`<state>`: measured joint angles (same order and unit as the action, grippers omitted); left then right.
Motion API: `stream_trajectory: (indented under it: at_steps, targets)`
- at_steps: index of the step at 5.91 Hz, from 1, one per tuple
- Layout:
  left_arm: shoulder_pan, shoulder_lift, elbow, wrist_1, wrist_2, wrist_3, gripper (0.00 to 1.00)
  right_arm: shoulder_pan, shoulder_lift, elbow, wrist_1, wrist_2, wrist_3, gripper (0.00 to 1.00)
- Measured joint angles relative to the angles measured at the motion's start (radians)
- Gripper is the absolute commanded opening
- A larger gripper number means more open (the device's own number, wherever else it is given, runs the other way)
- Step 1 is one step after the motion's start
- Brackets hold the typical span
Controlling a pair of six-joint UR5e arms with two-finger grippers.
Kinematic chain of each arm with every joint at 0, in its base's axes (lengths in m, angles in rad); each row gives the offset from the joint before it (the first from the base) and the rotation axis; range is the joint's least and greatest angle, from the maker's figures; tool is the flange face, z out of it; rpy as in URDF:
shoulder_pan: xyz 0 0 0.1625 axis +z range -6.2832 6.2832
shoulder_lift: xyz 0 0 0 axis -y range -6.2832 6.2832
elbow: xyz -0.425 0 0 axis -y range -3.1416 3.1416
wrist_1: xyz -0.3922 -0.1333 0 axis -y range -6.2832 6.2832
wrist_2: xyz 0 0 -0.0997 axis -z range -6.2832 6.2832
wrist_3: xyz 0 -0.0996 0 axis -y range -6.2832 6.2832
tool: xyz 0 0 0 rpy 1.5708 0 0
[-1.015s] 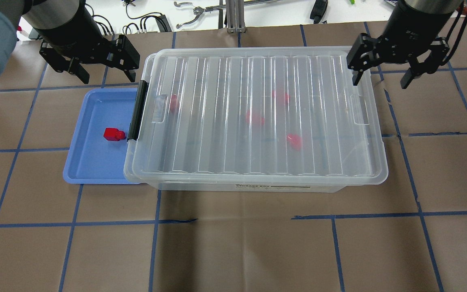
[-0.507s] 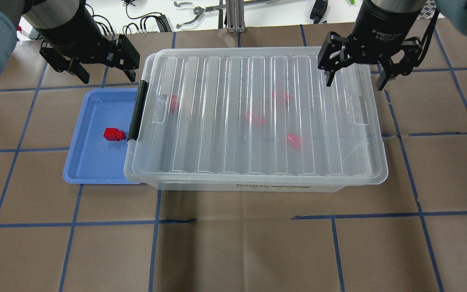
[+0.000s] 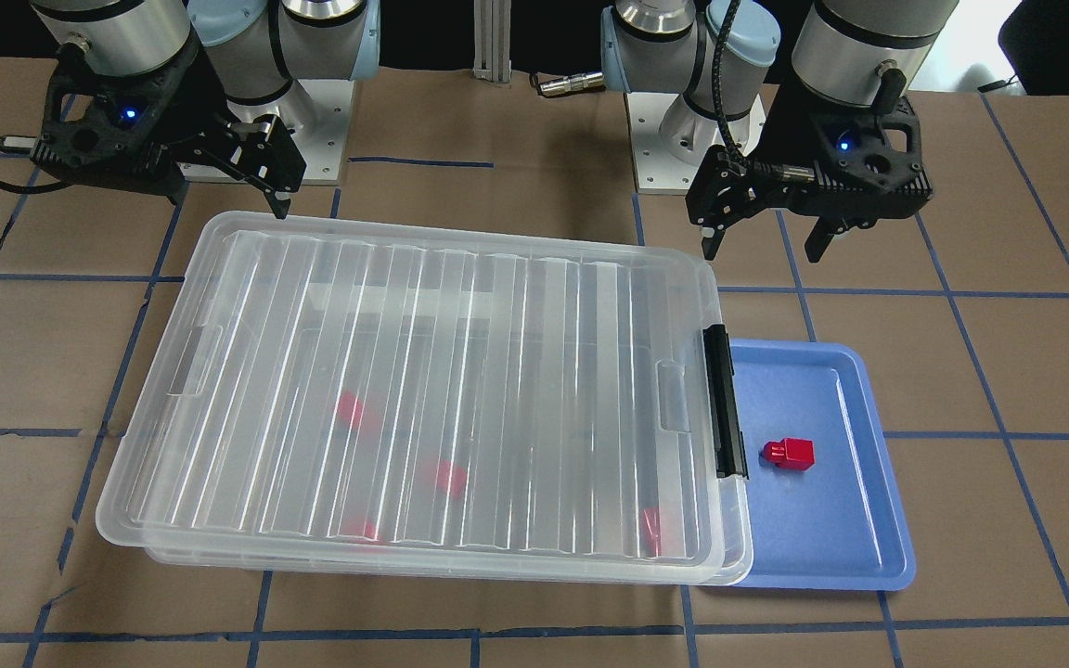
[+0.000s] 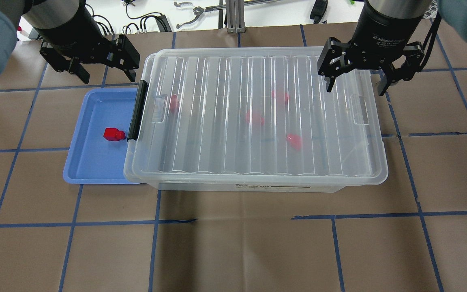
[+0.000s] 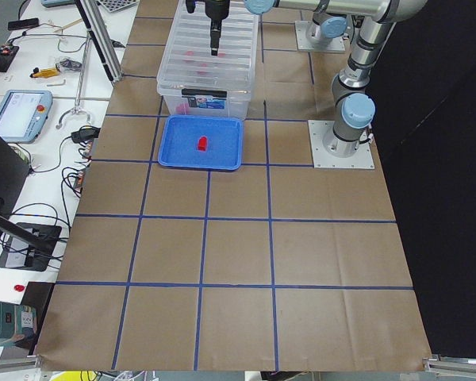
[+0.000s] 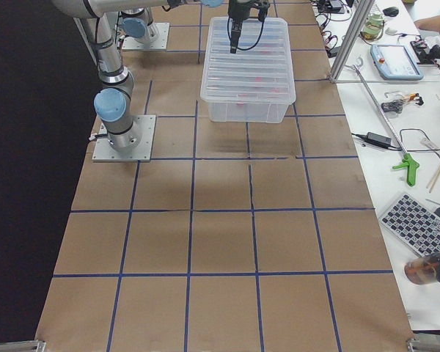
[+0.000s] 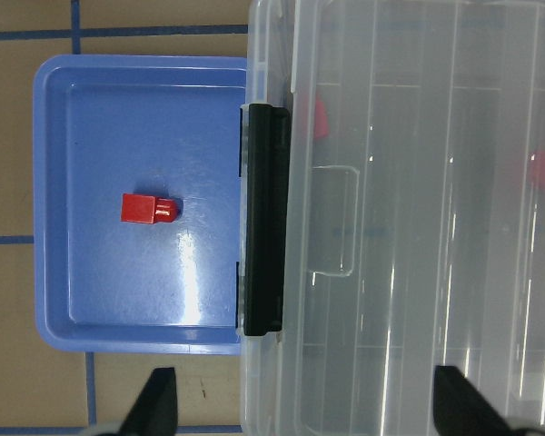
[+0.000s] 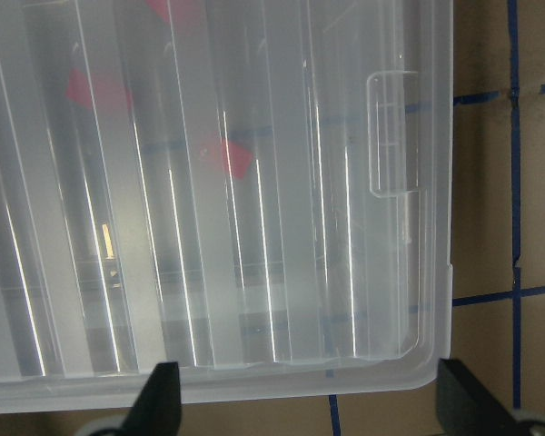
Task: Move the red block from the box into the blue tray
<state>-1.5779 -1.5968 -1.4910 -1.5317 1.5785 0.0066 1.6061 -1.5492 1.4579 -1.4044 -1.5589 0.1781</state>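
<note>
The box is a broad, shallow bin of clear plastic. Its translucent lid is closed, ribbed in long parallel ridges that catch streaks of light, and has rounded corners. A straight black latch runs along the short end on the robot's left. Four blocks show through the lid only as blurred red patches.

Just beside that latch end lies the tray, a shallow rectangle of smooth, glossy mid-blue plastic with a raised rim and rounded corners. From overhead the lid's overhang covers its near edge. One red block rests on the tray floor close to the latch: hard, bright, boxy, with a narrower stub pointing at the box. The table is covered in matt brown paper crossed by blue tape lines.

The left gripper hangs above the table just past the tray's far rim, its fingers spread wide and holding nothing.

The right gripper hovers over the lid's far right corner, also spread wide and empty. One finger is above the ribs and the other just outside the lid's edge. Whether a tip meets the lid cannot be told.
</note>
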Motion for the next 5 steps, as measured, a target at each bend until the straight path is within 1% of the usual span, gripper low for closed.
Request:
stream_trajectory:
  at_steps: [2,5]
  targets:
    - [0.001,0.0,-0.001,-0.001,0.0,0.001,0.99,-0.006,-0.002,0.004,0.001,-0.027,0.001,1.0]
    - [0.0,0.0,0.0,0.0,0.0,0.003,0.99,-0.007,-0.003,0.004,0.002,-0.035,0.005,1.0]
